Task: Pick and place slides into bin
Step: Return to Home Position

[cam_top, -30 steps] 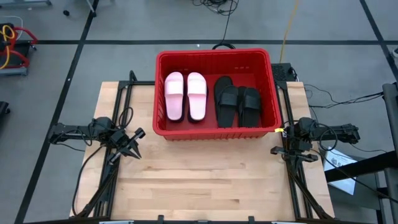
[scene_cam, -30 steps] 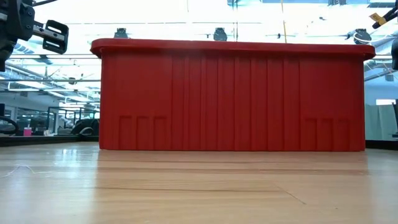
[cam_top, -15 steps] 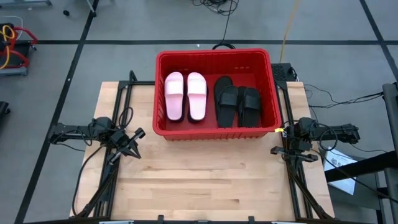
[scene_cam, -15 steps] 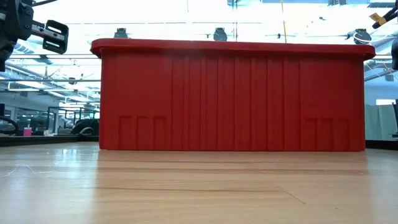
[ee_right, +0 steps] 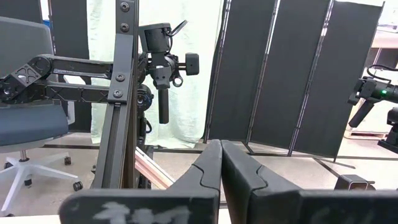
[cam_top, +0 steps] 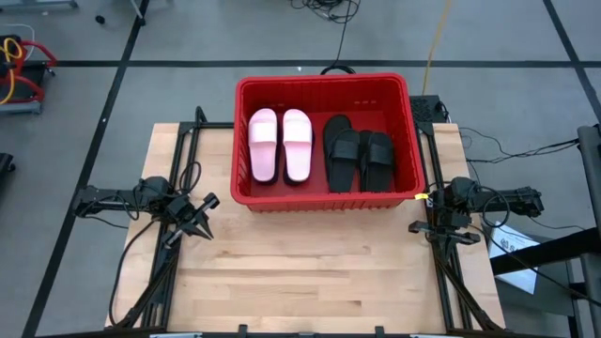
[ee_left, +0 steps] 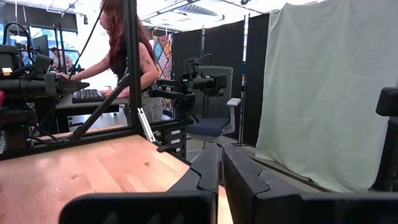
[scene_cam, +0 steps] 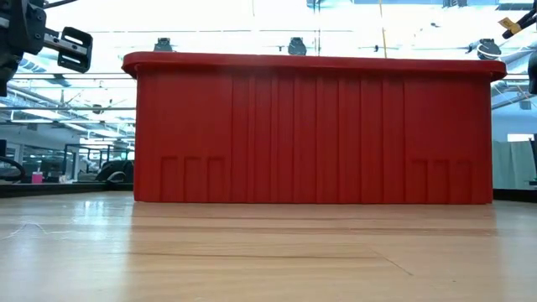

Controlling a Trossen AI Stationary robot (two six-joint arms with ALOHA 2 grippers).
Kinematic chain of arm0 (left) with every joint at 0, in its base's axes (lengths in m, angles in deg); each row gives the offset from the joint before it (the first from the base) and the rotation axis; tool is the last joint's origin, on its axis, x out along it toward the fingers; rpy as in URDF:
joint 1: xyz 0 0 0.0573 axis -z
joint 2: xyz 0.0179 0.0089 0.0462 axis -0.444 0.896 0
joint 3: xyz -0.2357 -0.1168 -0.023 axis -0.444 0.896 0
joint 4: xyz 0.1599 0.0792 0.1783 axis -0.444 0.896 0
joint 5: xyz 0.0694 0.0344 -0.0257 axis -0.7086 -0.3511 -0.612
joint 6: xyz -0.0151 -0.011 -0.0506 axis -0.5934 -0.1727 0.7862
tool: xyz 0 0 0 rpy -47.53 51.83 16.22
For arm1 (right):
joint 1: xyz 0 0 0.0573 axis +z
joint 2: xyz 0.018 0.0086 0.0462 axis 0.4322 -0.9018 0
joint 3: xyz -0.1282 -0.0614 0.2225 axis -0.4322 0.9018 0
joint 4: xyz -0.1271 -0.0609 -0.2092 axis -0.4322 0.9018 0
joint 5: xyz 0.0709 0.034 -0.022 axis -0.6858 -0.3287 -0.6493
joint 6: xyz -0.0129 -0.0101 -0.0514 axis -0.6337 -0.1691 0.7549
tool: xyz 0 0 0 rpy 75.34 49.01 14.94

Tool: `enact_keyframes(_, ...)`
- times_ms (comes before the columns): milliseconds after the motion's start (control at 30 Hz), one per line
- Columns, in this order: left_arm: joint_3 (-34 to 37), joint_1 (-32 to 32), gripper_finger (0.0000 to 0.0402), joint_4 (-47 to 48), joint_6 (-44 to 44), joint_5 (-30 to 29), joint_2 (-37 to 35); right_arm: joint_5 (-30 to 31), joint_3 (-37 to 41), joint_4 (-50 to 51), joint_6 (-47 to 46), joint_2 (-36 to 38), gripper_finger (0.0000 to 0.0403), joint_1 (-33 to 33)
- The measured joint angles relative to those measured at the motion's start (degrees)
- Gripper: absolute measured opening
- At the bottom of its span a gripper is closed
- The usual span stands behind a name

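black slides — side by side | low view: bin hides contents

The bin is ribbed red plastic, faintly glossy. The table is smooth pale wood; the black slides look matt.

Both arms are dark and jointed. Looped black cables are carried by the left arm; a yellow mark is borne by the right arm. Black, notched fingers are fitted to the left pincer and right pincer.
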Motion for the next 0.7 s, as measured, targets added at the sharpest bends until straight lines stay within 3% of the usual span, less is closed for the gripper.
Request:
enact_keyframes(200,0.00,0.00,0.0001,0.00,0.01,0.00,0.00,0.00,-0.01,0.01,0.00,0.00,0.0000,0.01)
enact_keyframes(700,0.00,-0.01,0.0025,0.00,0.00,0.00,0.00,0.00,0.00,0.01,0.00,0.00,0.0000,0.01)
